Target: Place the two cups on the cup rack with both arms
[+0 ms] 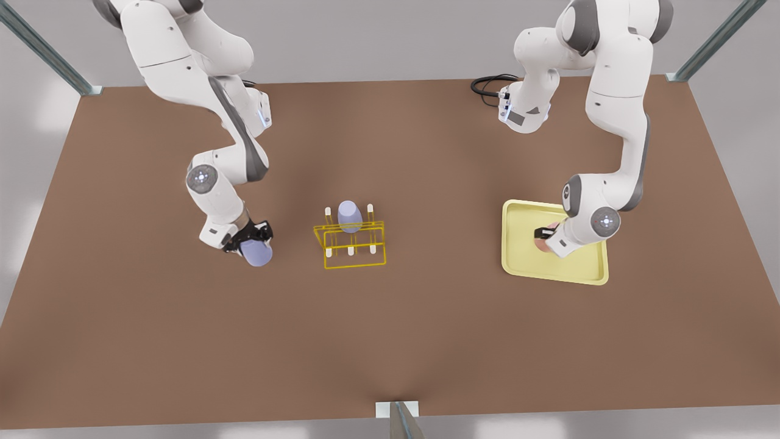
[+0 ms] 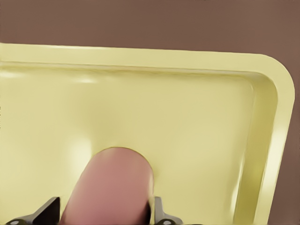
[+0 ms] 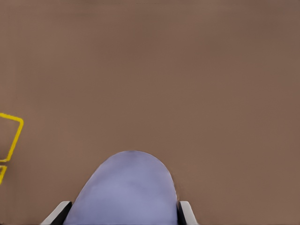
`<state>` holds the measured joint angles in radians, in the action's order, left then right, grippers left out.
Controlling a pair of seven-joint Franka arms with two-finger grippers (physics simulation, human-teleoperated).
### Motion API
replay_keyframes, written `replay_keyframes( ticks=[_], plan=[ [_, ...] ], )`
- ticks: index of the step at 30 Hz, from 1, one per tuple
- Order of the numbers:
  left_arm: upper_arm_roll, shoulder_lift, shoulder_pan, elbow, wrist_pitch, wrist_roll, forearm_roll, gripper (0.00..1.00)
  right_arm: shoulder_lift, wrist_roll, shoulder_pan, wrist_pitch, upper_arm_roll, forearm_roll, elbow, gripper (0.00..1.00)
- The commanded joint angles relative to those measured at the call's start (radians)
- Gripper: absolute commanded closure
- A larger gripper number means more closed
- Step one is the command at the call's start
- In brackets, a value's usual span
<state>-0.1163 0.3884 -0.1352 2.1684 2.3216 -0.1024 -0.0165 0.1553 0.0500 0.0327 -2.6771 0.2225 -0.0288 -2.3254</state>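
Now salmon-pink cup (image 2: 110, 187), lavender cup (image 3: 126, 192), tapered

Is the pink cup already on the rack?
No, the pink cup sits over the tray between the left gripper's fingers, away from the rack.

The front view looks steeply down on the table (image 1: 390, 341), arm bases at 12 o'clock. Each wrist view looks close past its claw: left at the tray (image 2: 262, 70), right beside the cup rack (image 3: 11, 136), both shared with front.

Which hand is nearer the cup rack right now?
The right hand, gripping a lavender cup beside the cup rack. The left hand grips the pink cup over the tray, farther off.
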Motion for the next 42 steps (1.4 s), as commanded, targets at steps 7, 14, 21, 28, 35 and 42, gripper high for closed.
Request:
replay_keyframes(
  ticks=[7, 14, 21, 28, 35, 42],
  plan=[
    [0.000, -0.006, 0.006, 0.002, -0.008, 0.003, -0.014, 0.06, 0.006, 0.036, 0.021, 0.181, 0.150, 0.268, 0.208, 0.21],
    [0.000, -0.019, 0.006, 0.001, -0.010, 0.003, -0.014, 0.09, 0.041, 0.045, 0.069, 0.180, 0.152, 0.391, 0.236, 0.21],
    [0.000, -0.016, 0.006, -0.004, -0.010, 0.006, -0.016, 0.12, 0.107, 0.065, 0.098, 0.152, 0.152, 0.392, 0.265, 0.21],
    [0.000, -0.014, 0.006, -0.004, -0.010, 0.003, -0.016, 0.14, 0.121, 0.065, 0.107, 0.154, 0.150, 0.391, 0.282, 0.00],
    [0.000, -0.045, -0.001, -0.041, -0.132, 0.026, -0.016, 0.16, 0.101, 0.059, 0.072, 0.317, 0.133, 0.382, 0.391, 0.00],
    [0.067, -0.011, -0.024, -0.514, -0.619, 0.374, -0.148, 0.16, 0.107, 0.106, -0.031, 1.049, -0.164, -0.099, 0.751, 0.00]
  ],
)
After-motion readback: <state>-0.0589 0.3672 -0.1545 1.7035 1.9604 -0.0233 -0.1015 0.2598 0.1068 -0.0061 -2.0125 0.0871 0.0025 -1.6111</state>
